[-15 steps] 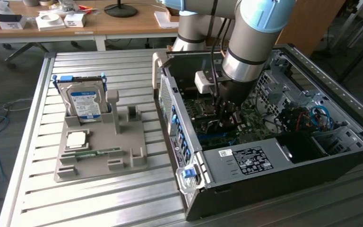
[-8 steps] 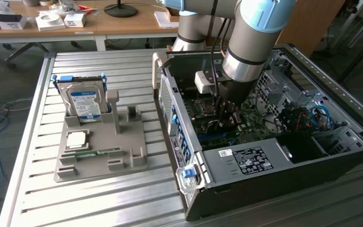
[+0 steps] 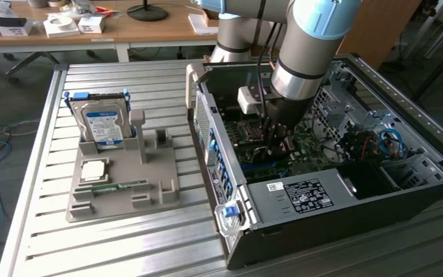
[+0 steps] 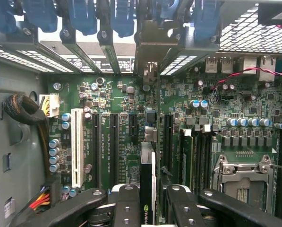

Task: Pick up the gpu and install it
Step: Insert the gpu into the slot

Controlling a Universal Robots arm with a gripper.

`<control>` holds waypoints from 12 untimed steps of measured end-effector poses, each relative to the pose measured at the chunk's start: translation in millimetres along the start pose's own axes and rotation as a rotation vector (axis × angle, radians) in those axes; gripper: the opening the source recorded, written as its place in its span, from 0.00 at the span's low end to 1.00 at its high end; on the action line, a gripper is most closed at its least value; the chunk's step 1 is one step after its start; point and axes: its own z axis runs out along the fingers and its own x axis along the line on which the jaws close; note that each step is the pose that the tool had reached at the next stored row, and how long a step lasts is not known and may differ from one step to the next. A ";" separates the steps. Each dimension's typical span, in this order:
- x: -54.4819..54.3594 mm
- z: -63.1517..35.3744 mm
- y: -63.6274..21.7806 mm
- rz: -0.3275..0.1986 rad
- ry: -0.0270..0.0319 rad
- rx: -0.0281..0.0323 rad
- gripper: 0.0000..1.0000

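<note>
Our claw (image 4: pixel 150 205) is clamped on the gpu (image 4: pixel 147 172), which hangs edge-on between the fingers (image 4: pixel 126 203). It sits low inside the open computer case (image 3: pixel 322 199), over the motherboard (image 4: pixel 126 109) and its row of expansion slots (image 4: pixel 113 142). We judge the card light and stiff but fragile, best held by its upper edge, clear of components and contact strip. Outside, the hard drive (image 3: pixel 102 124) stands in its holder (image 3: pixel 121 193) on the table (image 3: pixel 129 245).

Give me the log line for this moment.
gripper: shut on gpu | position: inside computer case, over motherboard expansion slots | seating: cannot tell
</note>
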 end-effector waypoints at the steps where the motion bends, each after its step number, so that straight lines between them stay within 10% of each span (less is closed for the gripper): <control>1: 0.0 0.0 0.0 0.003 0.0012 0.0002 0.26; 12: -0.1 0.0 0.1 0.017 0.0149 0.0012 0.26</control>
